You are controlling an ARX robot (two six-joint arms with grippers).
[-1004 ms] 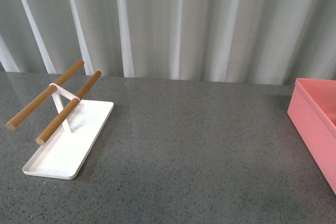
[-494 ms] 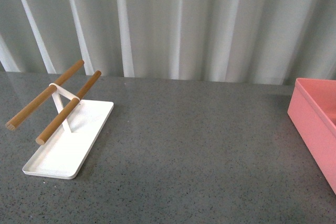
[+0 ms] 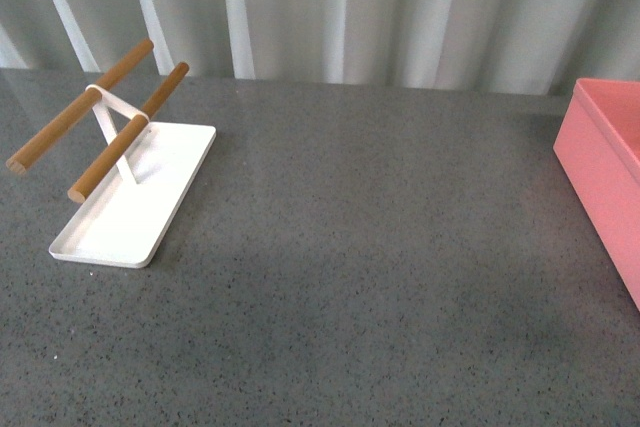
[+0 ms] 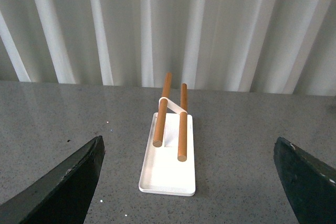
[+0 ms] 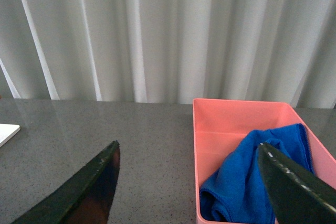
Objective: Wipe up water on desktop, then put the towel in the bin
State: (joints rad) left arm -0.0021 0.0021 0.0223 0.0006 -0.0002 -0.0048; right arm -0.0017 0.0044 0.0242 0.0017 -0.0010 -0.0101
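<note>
The blue towel (image 5: 252,177) lies crumpled inside the salmon-pink bin (image 5: 231,111) in the right wrist view. The bin's near wall (image 3: 605,172) shows at the right edge of the front view; the towel is hidden there. The dark speckled desktop (image 3: 370,237) fills the front view, with no arm in it. My right gripper (image 5: 194,182) is open and empty, held above the desktop just short of the bin. My left gripper (image 4: 191,182) is open and empty, above the desktop facing the white tray.
A flat white tray (image 3: 135,202) with two wooden rods (image 3: 120,147) stands at the left of the desktop; it also shows in the left wrist view (image 4: 168,174). Pale pleated curtains (image 3: 350,7) hang behind the desk's far edge.
The front view has tilted downward: the tray, bin and desk edge sit higher in the picture and more desktop shows. Nothing on the desk has moved.
</note>
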